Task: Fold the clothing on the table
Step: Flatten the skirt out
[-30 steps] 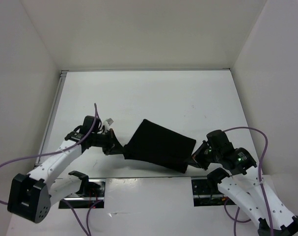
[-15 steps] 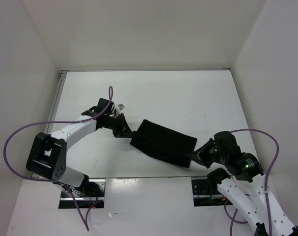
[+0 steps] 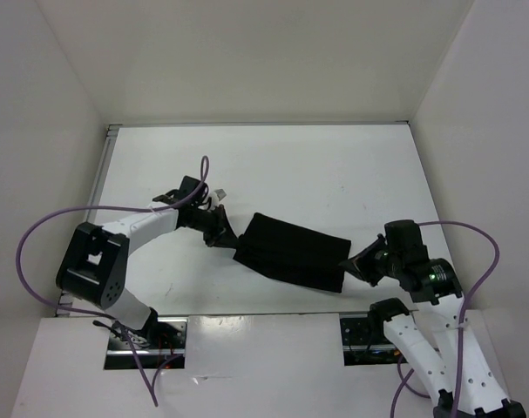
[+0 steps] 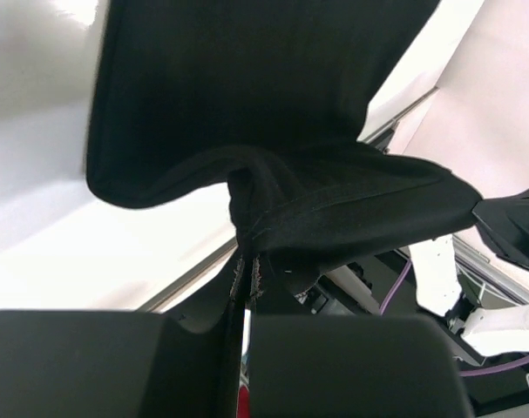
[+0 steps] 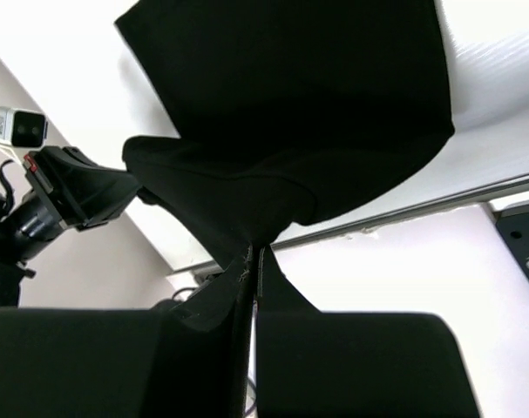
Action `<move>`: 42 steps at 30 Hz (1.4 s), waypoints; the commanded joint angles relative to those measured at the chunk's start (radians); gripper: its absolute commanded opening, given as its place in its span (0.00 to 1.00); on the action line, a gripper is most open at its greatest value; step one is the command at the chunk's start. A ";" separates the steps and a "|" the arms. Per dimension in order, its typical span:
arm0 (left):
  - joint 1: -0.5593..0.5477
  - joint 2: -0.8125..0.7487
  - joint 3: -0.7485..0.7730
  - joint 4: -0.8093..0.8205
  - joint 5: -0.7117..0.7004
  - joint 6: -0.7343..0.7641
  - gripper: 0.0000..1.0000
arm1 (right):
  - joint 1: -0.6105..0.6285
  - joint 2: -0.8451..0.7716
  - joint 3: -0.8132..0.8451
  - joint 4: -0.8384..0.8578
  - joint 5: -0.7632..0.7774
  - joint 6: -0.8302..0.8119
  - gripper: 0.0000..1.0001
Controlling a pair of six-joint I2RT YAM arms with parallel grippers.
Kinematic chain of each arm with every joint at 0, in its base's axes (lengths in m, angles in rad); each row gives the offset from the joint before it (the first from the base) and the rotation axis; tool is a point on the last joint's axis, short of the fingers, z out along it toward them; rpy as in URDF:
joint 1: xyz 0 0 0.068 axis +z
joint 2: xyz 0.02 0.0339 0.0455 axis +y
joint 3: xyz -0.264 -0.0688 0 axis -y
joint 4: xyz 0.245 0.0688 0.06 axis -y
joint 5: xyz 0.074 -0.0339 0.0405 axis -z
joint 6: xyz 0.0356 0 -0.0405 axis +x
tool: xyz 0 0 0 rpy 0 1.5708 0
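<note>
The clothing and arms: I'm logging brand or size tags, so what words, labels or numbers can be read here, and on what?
None can be read.
The clothing is plain black in every view, no tag or print showing.
The table is plain white.
The left arm and right arm show no lettering that can be made out.

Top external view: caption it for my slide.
Left pincer and right pincer hold the black clothing stretched over the table.
</note>
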 commanded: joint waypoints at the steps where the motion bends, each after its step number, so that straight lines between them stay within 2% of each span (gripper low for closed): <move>1: 0.001 0.044 0.046 0.010 -0.026 0.035 0.00 | -0.044 0.032 0.054 -0.028 0.018 -0.098 0.00; 8: 0.001 0.064 0.075 0.010 -0.017 0.045 0.00 | -0.056 0.041 0.096 -0.028 0.008 -0.124 0.00; 12: -0.008 0.083 0.075 0.021 -0.004 0.045 0.00 | -0.056 0.113 0.355 -0.139 0.099 -0.201 0.00; 14: -0.008 0.106 0.075 0.021 -0.004 0.054 0.00 | -0.056 0.168 0.390 -0.140 0.113 -0.227 0.00; 19: -0.008 0.118 0.086 0.012 0.005 0.063 0.00 | -0.056 0.157 0.256 -0.020 0.067 -0.218 0.00; 27: -0.008 0.198 0.138 0.003 0.005 0.074 0.00 | -0.056 0.203 0.146 0.029 0.118 -0.206 0.00; 38: -0.050 0.244 0.251 0.029 0.023 0.037 0.00 | -0.056 0.247 0.181 0.029 0.222 -0.170 0.00; 42: -0.015 0.230 0.261 0.052 0.022 0.037 0.00 | -0.074 0.316 0.241 0.044 0.233 -0.262 0.00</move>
